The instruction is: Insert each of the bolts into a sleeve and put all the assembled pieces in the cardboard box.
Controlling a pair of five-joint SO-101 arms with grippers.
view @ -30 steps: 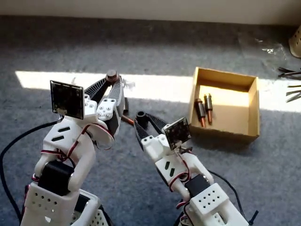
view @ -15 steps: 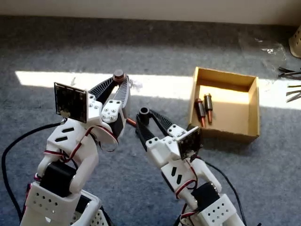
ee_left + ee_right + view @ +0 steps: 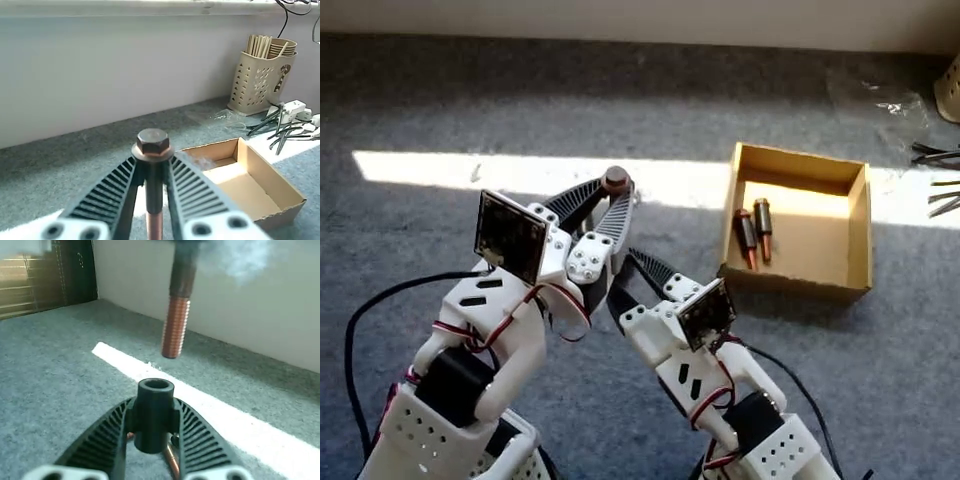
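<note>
My left gripper [image 3: 613, 192] is shut on a dark hex-head bolt [image 3: 615, 181], held upright with its head on top; in the left wrist view the bolt [image 3: 152, 145] stands between the jaws of this gripper [image 3: 153, 167]. My right gripper [image 3: 154, 417] is shut on a black sleeve [image 3: 155, 412], bore facing up. The bolt's copper threaded end [image 3: 175, 327] hangs just above and slightly beyond the sleeve, not touching it. In the high view the right gripper's fingers [image 3: 652, 268] sit under the left gripper. The cardboard box [image 3: 790, 160] holds two assembled pieces [image 3: 753, 232].
Another copper bolt [image 3: 170, 458] lies on the grey carpet under the right gripper. Loose dark cables [image 3: 935, 155] lie right of the box. A beige slotted holder [image 3: 261, 75] stands by the wall behind the box [image 3: 272, 187].
The left gripper has carried the bolt rightward, bringing it over the right gripper. The right arm has shifted and its sleeve now sits beneath the left gripper.
</note>
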